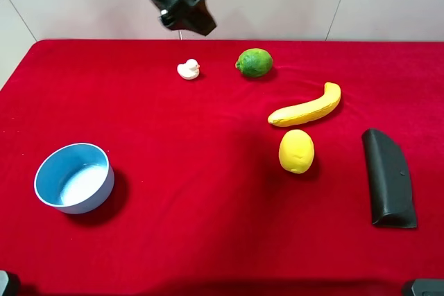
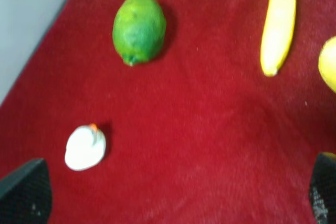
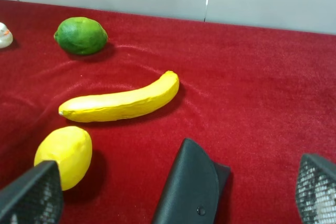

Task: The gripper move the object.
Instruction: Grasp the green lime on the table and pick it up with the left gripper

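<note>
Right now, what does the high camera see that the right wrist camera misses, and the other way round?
Only the high camera shows the blue bowl and the left gripper, up near the table's far edge. Only the right wrist camera shows the right gripper, its mesh-covered fingers spread wide apart. Both show the lime, the banana, the lemon and the black case. The white duck is whole from above but only a sliver at the wrist picture's edge.
</note>
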Controlling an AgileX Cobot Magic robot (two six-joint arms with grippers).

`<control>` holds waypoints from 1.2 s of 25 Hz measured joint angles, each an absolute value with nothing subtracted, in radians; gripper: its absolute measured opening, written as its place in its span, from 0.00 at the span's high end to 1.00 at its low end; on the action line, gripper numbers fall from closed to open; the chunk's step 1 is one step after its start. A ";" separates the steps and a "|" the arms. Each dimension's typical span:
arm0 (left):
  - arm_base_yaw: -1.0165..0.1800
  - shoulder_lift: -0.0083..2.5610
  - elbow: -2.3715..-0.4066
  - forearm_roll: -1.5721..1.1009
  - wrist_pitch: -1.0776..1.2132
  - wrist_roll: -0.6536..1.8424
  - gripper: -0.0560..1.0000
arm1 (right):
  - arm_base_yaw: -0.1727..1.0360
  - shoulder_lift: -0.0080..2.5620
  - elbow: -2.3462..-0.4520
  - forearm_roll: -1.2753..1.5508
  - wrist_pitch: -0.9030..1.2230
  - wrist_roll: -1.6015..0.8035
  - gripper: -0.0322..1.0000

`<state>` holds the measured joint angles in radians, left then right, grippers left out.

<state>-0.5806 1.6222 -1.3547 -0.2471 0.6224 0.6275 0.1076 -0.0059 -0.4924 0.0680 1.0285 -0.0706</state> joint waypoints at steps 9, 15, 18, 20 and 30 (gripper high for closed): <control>-0.583 1.827 -1.583 -0.206 0.645 0.628 0.04 | 0.108 -0.006 -0.492 0.068 1.029 -0.071 0.30; -0.583 1.963 -1.704 -0.180 0.626 0.628 0.04 | 0.108 -0.006 -0.492 0.068 1.029 -0.071 0.30; -0.583 2.039 -1.759 -0.180 0.601 0.628 0.04 | 0.108 -0.006 -0.492 0.068 1.029 -0.071 0.30; -0.583 2.090 -1.798 -0.180 0.594 0.629 0.04 | 0.108 -0.006 -0.492 0.068 1.029 -0.071 0.30; -0.615 2.284 -1.943 -0.218 0.537 0.630 0.04 | 0.108 -0.006 -0.492 0.068 1.029 -0.071 0.30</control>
<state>-0.6154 2.2838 -1.9433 -0.2184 0.5370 0.6296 0.1076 -0.0059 -0.4924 0.0680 1.0285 -0.0706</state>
